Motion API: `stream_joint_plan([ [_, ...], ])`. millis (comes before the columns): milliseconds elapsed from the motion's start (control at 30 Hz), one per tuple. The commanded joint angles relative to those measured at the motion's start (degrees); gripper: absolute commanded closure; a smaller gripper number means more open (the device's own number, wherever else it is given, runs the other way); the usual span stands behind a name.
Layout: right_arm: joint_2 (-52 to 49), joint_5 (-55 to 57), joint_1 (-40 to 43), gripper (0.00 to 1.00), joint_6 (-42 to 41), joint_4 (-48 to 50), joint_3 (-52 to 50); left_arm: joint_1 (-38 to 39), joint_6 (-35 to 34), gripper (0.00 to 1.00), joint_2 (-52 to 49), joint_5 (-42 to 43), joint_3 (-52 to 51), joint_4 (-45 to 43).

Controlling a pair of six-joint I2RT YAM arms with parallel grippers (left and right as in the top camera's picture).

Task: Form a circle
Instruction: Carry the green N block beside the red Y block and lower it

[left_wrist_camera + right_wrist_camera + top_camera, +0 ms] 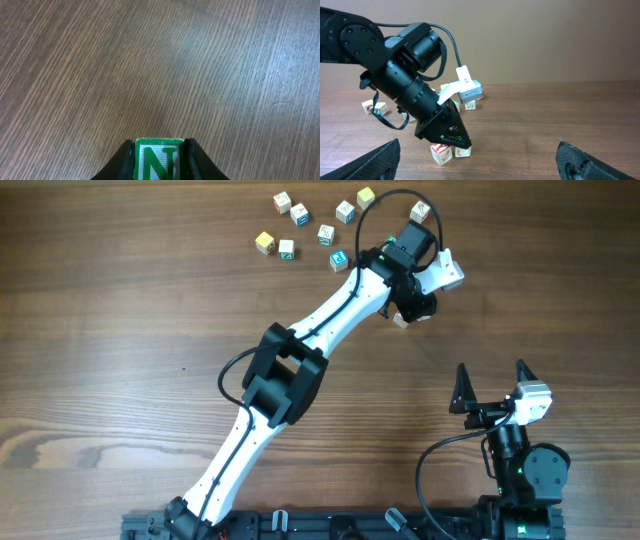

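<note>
Currently the left gripper (454,143) is clamped narrowly on a wooden letter cube (159,161) with a green N on its face. The dark fingers (196,159) press on its two sides. It sits low over the table (120,330), to the right of the other cubes. Whether the N cube rests on the wood or hangs just above it cannot be told. The right gripper (492,385) stands wide open and empty at the near right, well apart from the work.

The circle (326,234) is not yet closed. Its cubes lie as a loose scatter at the far side of the table, with gaps between them. One stray cube (420,212) lies off to the right, near the left arm.

Procedure for the step in hand, judged to be setting the N cube down beside the red-printed cube:

1. Lower without moving sideways. A red-printed cube (441,153) lies just beside the fingertips and could be knocked.
2. Keep to the open right side of the group, so the arm does not sweep over cubes that are already placed.
3. Set the cube flat near the red-printed cube but not pushing it.
4. Open the jaws only as far as needed, then withdraw straight up.
</note>
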State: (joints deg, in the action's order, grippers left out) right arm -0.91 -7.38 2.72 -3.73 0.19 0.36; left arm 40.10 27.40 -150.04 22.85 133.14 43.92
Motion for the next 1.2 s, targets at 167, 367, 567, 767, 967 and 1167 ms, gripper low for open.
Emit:
stream_joint_plan([
  [167,0.26,0.96,0.24,0.00,0.59,0.15,-0.07,-0.42,2.45,0.73,-1.73,1.60,-0.02,-0.20],
  [367,0.26,0.98,0.24,0.00,0.57,0.15,-0.07,-1.11,3.96,0.69,-1.73,1.60,0.00,-0.48],
  [567,0.26,0.96,0.24,0.00,0.57,0.15,-0.07,-1.11,3.93,0.62,-1.73,1.84,0.00,-0.90],
  [767,0.26,0.96,0.24,0.00,0.57,0.15,-0.07,-0.94,3.91,0.46,-1.73,1.79,0.00,-1.51],
  [967,0.26,0.96,0.24,0.00,0.59,0.15,-0.07,-0.96,3.89,0.16,-1.70,1.77,0.00,-3.82],
  [1167,0.26,0.96,0.24,0.00,0.59,0.15,-0.07,-1.29,2.21,0.00,-1.55,-0.57,0.37,-6.36],
])
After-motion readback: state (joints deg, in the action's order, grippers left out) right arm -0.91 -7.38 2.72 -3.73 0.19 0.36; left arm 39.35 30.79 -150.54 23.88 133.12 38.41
